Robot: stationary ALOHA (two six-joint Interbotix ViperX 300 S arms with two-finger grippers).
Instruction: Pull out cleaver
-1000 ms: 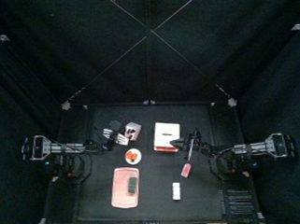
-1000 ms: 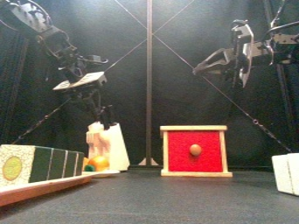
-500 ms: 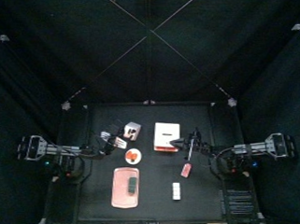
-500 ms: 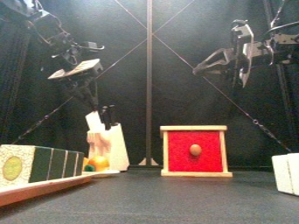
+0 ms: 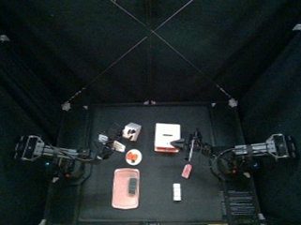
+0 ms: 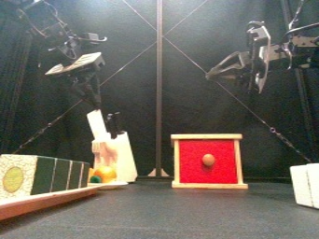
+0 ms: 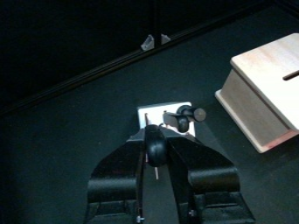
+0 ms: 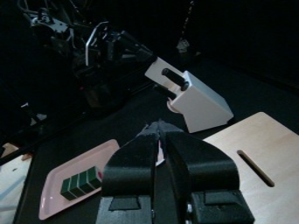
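A pale knife block [image 6: 116,155] stands left of centre on the table; it also shows in the top view [image 5: 128,134] and the right wrist view [image 8: 188,93]. My left gripper [image 6: 74,66] is shut on the cleaver's black handle [image 7: 153,146] and holds it well above the block. The cleaver's pale blade [image 6: 96,125] hangs slanted, with its lower end still at the block's top. In the left wrist view the block's top [image 7: 162,115] lies below the jaws, with another black knife handle [image 7: 191,114] in it. My right gripper [image 6: 256,58] hangs high on the right, shut and empty.
A wooden box with a red front [image 6: 207,161] stands mid-table, right of the block. A pink tray [image 5: 125,189] with a green-and-black box [image 6: 37,175] lies front left. An orange fruit [image 6: 107,174] sits by the block. A white block [image 6: 305,184] stands at the right.
My left gripper has risen and drawn the cleaver's blade further up out of the block. The right arm has not moved.
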